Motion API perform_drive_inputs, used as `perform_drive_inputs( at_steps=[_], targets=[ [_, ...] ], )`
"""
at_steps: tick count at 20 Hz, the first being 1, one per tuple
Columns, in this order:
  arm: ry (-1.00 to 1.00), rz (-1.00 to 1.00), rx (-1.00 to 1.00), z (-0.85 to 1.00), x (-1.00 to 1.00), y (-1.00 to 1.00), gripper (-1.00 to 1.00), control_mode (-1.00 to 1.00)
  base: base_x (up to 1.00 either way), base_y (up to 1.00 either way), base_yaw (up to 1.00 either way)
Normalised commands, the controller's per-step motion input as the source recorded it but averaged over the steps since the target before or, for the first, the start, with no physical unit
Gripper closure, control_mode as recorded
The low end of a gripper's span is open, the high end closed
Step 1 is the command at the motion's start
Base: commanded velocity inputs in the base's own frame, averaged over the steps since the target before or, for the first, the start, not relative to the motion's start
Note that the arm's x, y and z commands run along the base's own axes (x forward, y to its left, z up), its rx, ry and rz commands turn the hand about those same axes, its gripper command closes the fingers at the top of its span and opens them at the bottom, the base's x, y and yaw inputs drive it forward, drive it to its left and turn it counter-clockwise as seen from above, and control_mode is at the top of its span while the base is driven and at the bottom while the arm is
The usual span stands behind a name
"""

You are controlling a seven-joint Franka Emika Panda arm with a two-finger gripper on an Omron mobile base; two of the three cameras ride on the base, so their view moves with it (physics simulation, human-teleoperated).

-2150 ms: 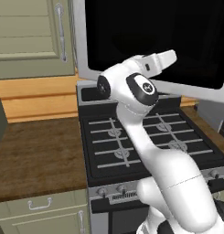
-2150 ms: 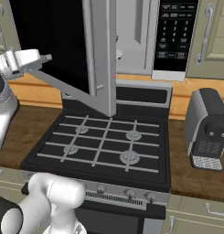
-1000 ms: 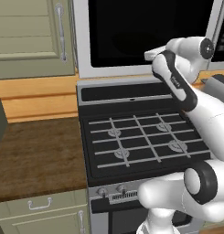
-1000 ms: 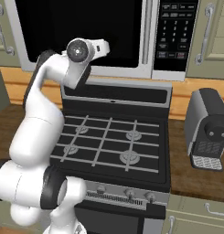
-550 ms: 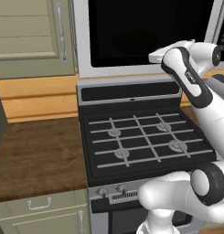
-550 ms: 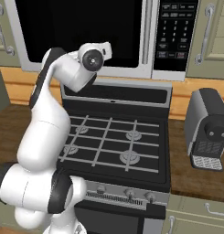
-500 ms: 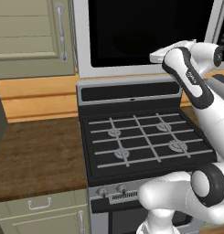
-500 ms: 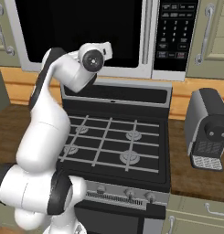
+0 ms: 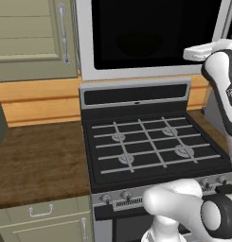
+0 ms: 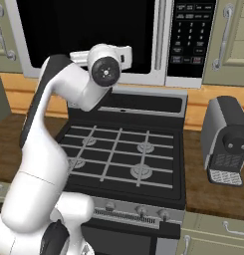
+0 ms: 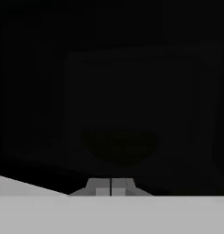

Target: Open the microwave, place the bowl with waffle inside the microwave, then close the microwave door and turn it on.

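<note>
A simulated kitchen. The microwave (image 10: 108, 40) is mounted above a black gas stove (image 10: 121, 159), and the microwave door (image 9: 153, 35) is shut, its black glass window facing the room. A long vertical silver bar handle (image 10: 162, 35) runs down the door's right edge. To the right of the handle is the dark control strip (image 10: 193, 35), carrying rows of small pale buttons with legible digits, and other markings that are too small to read. A brand name shows on the arm.

The white arm reaches up in front of the microwave. In the right base view the gripper (image 10: 126, 51) sits at the lower part of the glass, just left of the handle. In the hand view the two finger tips (image 11: 103, 186) press together with no gap between them and nothing held. They point straight at the dark glass, through which a faint rounded shape, perhaps the bowl (image 11: 119, 147), can just be made out low in the middle. The waffle cannot be made out.

Beige cabinets (image 9: 32, 38) flank the microwave. A brown wooden counter (image 9: 37, 160) lies left of the stove. On the counter to the right stands a grey coffee machine (image 10: 227, 142). The stove's four burners are bare, and a row of knobs (image 10: 138, 211) lines its front edge.
</note>
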Motion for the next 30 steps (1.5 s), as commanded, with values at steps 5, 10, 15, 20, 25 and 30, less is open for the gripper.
perform_drive_inputs(
  at_steps=[5,10,15,20,25,30],
  targets=[
    [0.01,-0.01,0.36,0.07,-1.00,-0.52,1.00,-1.00,0.00,0.00,0.00],
    [0.34,-0.36,0.70,0.03,-0.46,-0.86,1.00,-1.00,0.00,0.00,0.00],
    [0.39,-0.26,0.78,-0.01,-0.13,-0.83,1.00,-1.00,0.00,0.00,0.00],
    [0.02,-0.02,0.20,-0.04,0.02,-0.39,1.00,-1.00,0.00,0.00,0.00],
    [0.01,0.00,0.07,-0.14,0.25,-0.10,1.00,-1.00,0.00,0.00,0.00],
    [0.00,0.00,0.07,-0.16,0.63,-0.08,1.00,-1.00,0.00,0.00,0.00]
  ],
)
